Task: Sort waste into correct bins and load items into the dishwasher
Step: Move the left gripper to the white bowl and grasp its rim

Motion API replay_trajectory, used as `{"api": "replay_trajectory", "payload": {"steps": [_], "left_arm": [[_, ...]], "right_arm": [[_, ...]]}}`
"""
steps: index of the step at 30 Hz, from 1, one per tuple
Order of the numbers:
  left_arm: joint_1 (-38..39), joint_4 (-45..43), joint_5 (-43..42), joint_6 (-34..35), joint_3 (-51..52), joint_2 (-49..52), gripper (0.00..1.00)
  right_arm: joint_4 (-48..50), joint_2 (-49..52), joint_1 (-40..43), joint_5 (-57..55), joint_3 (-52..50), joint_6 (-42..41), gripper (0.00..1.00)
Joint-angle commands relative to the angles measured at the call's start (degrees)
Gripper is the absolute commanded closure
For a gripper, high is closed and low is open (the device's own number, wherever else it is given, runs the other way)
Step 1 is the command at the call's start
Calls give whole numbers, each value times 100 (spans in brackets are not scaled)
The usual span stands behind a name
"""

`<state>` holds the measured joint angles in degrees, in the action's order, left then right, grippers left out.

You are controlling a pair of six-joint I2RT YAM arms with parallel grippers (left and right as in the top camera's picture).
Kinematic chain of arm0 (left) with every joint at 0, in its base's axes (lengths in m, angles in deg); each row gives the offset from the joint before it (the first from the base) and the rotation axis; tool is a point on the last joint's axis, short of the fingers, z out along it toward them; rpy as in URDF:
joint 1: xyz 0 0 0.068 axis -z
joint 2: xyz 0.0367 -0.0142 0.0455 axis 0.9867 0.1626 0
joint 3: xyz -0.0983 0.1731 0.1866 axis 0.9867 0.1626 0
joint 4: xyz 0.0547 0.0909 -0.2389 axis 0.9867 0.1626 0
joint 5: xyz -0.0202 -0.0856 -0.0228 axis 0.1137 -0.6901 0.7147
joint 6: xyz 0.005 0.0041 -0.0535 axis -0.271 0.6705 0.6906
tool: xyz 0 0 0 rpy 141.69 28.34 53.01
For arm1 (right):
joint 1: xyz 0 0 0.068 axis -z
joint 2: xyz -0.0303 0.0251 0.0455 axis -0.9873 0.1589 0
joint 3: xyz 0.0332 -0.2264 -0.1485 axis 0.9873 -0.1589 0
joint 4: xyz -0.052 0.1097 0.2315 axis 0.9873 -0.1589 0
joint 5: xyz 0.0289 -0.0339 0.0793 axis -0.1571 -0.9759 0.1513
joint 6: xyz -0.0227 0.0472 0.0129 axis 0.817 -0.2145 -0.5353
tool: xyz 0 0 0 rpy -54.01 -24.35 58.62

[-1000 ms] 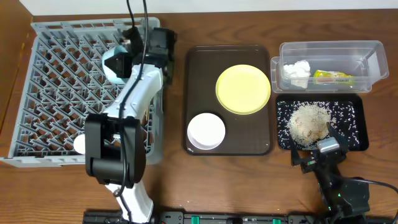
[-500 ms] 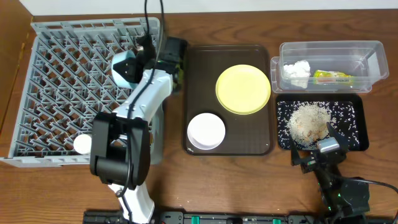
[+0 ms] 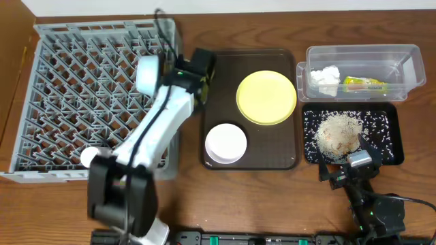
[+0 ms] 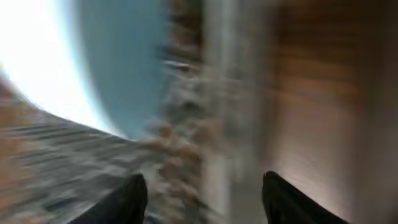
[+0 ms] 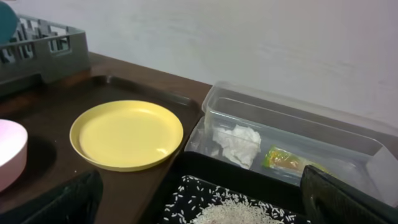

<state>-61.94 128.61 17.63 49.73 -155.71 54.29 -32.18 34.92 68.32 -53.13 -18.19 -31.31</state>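
The grey dishwasher rack [image 3: 75, 95] fills the left of the table. A light blue bowl [image 3: 146, 73] sits in it near its right edge, and shows blurred at the upper left of the left wrist view as well [image 4: 124, 62]. My left gripper [image 3: 194, 71] [image 4: 202, 190] hangs just right of the bowl, open, with nothing between its fingers. The yellow plate [image 3: 266, 97] [image 5: 126, 134] and the white-pink bowl [image 3: 226, 143] lie on a brown tray [image 3: 218, 68]. My right gripper [image 3: 347, 170] [image 5: 199, 208] stands open at the black tray's near edge.
The clear tub [image 3: 402, 61] at the back right holds a white tissue [image 3: 325, 76] [image 5: 235, 143] and a snack wrapper [image 3: 364, 84] [image 5: 283, 158]. The black tray [image 3: 388, 139] in front of it carries a heap of rice scraps [image 3: 338, 133].
My left gripper has opened and let go of the light blue bowl, then swung right off the rack toward the brown tray. The bowl stays in the rack. The right arm has not moved.
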Motion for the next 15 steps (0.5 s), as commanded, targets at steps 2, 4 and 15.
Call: {"api": "replay_trajectory", "payload": {"steps": [2, 4, 15], "left_arm": [[-2, 214, -3351, 264, -11, -498, 40], [-2, 326, -3423, 514, 39, -490, 40], [-557, -284, -1784, 579, 50, -542, 58]], "right_arm": [[-13, -35, -50, 2, -13, 63, 1], [-13, -35, -50, 2, -13, 63, 1], [-13, -35, -50, 2, -13, 63, 1]]}}
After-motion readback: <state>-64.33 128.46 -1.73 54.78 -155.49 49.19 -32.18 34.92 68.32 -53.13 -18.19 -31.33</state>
